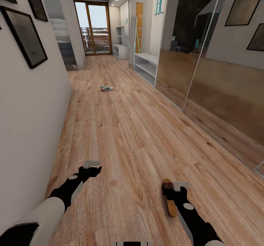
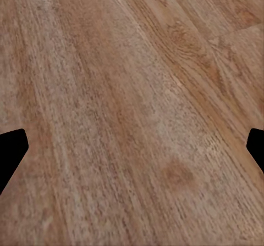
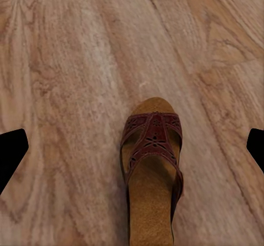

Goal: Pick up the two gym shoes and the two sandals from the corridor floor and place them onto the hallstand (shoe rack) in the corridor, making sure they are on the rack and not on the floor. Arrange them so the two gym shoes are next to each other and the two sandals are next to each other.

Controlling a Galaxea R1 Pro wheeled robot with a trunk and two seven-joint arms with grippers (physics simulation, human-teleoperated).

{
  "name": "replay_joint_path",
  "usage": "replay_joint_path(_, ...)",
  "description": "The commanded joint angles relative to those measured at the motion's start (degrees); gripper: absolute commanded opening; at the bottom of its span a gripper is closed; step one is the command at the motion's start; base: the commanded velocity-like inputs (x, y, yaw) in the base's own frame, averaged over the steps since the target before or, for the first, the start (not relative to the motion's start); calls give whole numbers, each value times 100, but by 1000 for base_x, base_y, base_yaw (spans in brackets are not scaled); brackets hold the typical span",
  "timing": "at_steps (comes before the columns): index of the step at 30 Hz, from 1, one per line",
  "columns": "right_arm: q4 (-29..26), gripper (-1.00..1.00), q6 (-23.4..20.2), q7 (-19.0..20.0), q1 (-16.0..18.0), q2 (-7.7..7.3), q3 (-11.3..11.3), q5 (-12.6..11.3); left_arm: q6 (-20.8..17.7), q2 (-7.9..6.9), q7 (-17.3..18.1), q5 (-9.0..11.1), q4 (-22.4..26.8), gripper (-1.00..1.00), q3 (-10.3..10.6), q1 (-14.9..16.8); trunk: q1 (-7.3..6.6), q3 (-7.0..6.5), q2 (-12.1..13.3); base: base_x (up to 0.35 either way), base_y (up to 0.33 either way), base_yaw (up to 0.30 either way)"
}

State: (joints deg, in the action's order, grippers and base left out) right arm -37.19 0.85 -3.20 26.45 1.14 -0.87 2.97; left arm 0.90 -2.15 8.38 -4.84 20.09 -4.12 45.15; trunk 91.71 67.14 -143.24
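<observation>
One dark brown sandal point(image 1: 169, 199) with a tan sole lies on the wood-plank corridor floor point(image 1: 128, 136), just left of my right gripper point(image 1: 181, 185). In the right wrist view the sandal point(image 3: 151, 163) sits on the floor below the open right gripper point(image 3: 132, 147), whose fingertips point(image 3: 11, 150) stand wide apart and clear of it. My left gripper point(image 1: 91, 164) hangs open over bare planks point(image 2: 132, 92). A white and green gym shoe point(image 1: 106, 88) lies far ahead mid-corridor. The hallstand point(image 1: 120, 51) stands along the right wall.
The low white two-tier hallstand point(image 1: 146, 67) stands along the right wall, nearer than the wall shelves at the far right end. Mirrored wardrobe doors point(image 1: 205, 77) line the right side. A white wall with framed pictures point(image 1: 25, 37) runs close on the left. A glass balcony door point(image 1: 93, 28) closes the far end.
</observation>
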Motion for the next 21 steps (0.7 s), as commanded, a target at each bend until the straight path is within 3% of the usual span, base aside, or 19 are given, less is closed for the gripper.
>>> replay_joint_path(1,3,100,9,-32,2,0,-8,32,11,10,36,-52,0,100,-35,3,-1,5,-2,0,0,16)
replay_joint_path(15,26,100,11,-37,1,-15,16,37,-176,56,98,-44,518,100,11,8,-1,7,-2,0,0,4)
replay_joint_path(21,25,100,4,-34,0,-17,368,36,-797,136,107,-30,1098,100,3,26,9,107,-7,0,0,0)
